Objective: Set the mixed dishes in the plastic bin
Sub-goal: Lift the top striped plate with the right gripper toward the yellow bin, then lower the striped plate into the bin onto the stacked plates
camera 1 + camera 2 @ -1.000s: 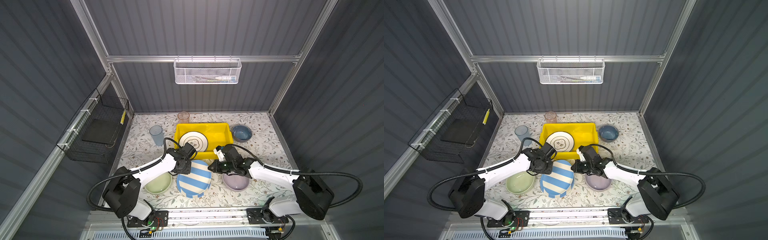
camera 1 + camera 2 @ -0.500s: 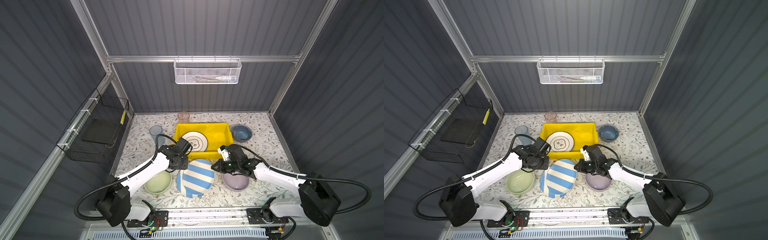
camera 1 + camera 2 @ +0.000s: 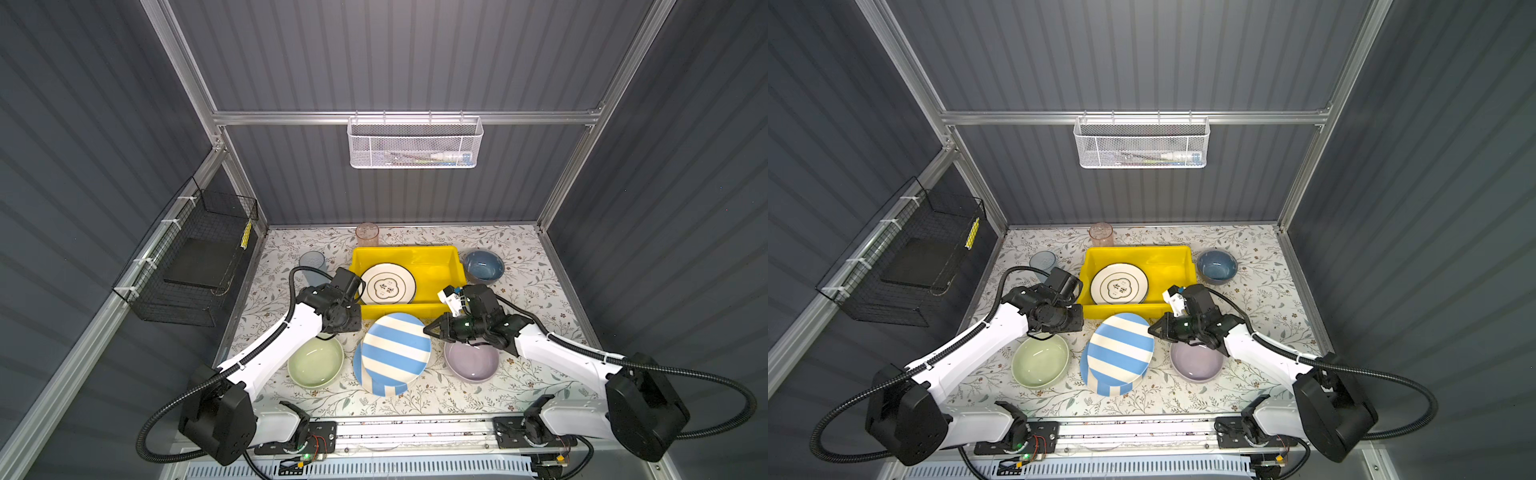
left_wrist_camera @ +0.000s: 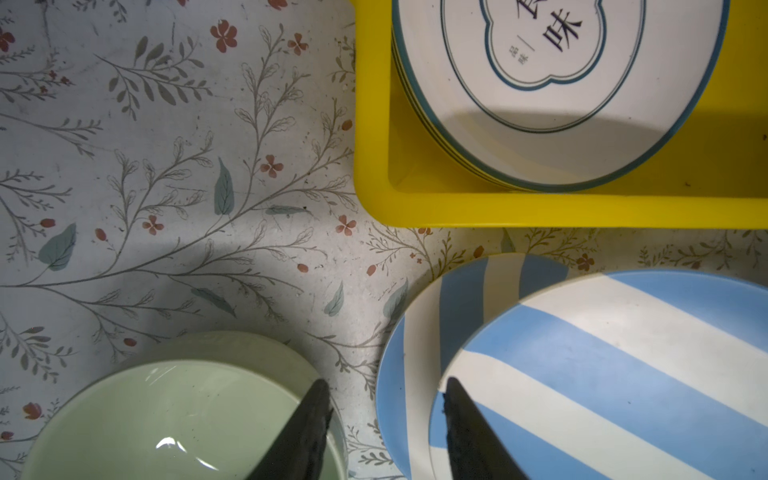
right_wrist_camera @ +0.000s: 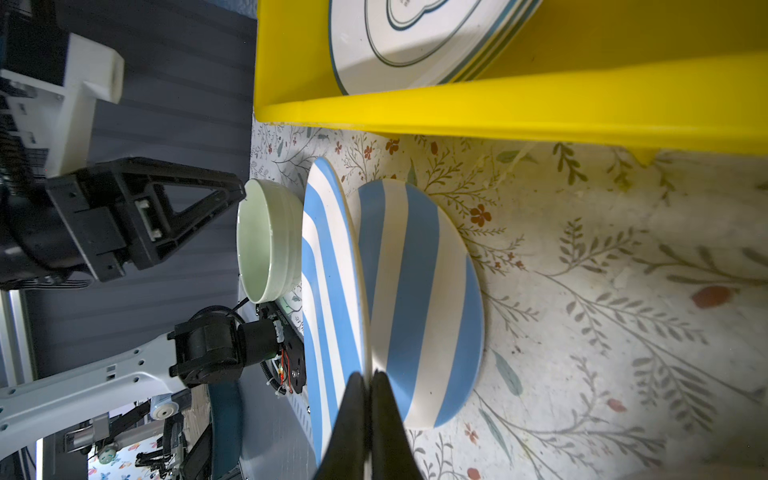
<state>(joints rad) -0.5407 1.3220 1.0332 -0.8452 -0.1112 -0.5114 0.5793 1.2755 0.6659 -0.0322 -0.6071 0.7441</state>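
Dishes-wise this is early days: the yellow plastic bin (image 3: 436,270) sits at the back-middle of the floral table (image 3: 528,266), and all it holds so far is a stack of green-rimmed lettered plates (image 3: 387,284) on its left side. Just in front of its near wall, the right gripper (image 3: 427,331) is clenched on the rim of the upper striped plate (image 3: 396,349), which is tipped up off a second striped plate (image 3: 376,384) lying flat under it. The left gripper (image 4: 385,382) hangs with its fingers spread and nothing between them, over the gap between the pale green bowl (image 3: 316,361) and the striped plates. Left to go, as far as I can see: both striped plates, the green bowl, the lilac bowl (image 3: 471,361) under the right arm, the blue bowl (image 3: 483,266) right of the bin, plus a bluish tumbler (image 3: 311,262) and a pinkish tumbler (image 3: 367,235) to the left and behind. My guess is that the bin's near wall is the main obstacle for the lifted plate, and the lettered stack eats up some floor space. The white mesh basket (image 3: 415,143) and black wire basket (image 3: 195,257) hang on the walls, well out of the way.
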